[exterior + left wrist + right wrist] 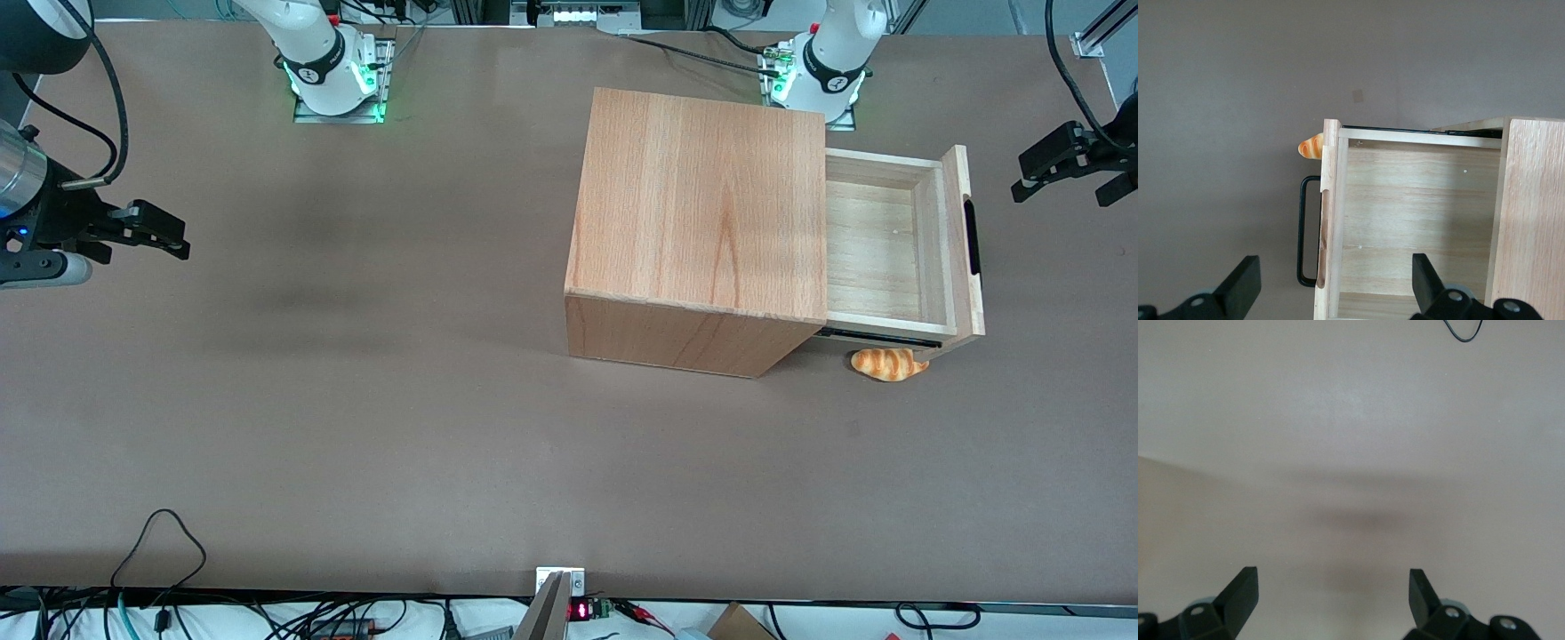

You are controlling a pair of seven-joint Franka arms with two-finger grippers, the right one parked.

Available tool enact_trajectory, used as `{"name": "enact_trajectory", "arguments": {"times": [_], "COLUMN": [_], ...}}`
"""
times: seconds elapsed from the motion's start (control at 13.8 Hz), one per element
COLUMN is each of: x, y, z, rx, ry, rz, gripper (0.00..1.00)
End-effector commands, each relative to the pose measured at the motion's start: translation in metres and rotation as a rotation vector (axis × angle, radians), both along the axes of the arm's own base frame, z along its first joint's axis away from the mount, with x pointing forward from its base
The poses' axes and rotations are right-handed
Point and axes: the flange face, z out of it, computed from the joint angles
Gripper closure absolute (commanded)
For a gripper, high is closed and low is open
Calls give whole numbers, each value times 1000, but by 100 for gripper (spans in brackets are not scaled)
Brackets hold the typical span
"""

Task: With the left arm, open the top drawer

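The top drawer (889, 240) stands pulled well out of the wooden cabinet (702, 204), its pale inside bare. A black bar handle (972, 236) runs along its flat front panel. My left arm's gripper (1022, 176) hangs in front of that panel, apart from the handle and toward the working arm's end of the table. In the left wrist view the gripper (1335, 267) is open with nothing between its fingers. That view also takes in the drawer (1418, 213), the handle (1301, 230) and the cabinet top (1531, 213).
A small orange bread roll (889, 363) lies on the table under the drawer's nearer front corner, and its end shows beside the panel as the roll (1311, 147). Cables (160, 542) trail over the table's near edge. Brown tabletop (356, 400) spreads toward the parked arm's end.
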Motion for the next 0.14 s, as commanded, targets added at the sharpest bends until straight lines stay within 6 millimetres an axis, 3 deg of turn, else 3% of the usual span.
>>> {"name": "enact_trajectory", "arguments": {"times": [0.0,0.07], "x": [1,2], "y": [-1,-4], "z": [15,14], "rx": [9,9], "ry": [13,17], "rz": [3,3], "gripper": [0,0]}}
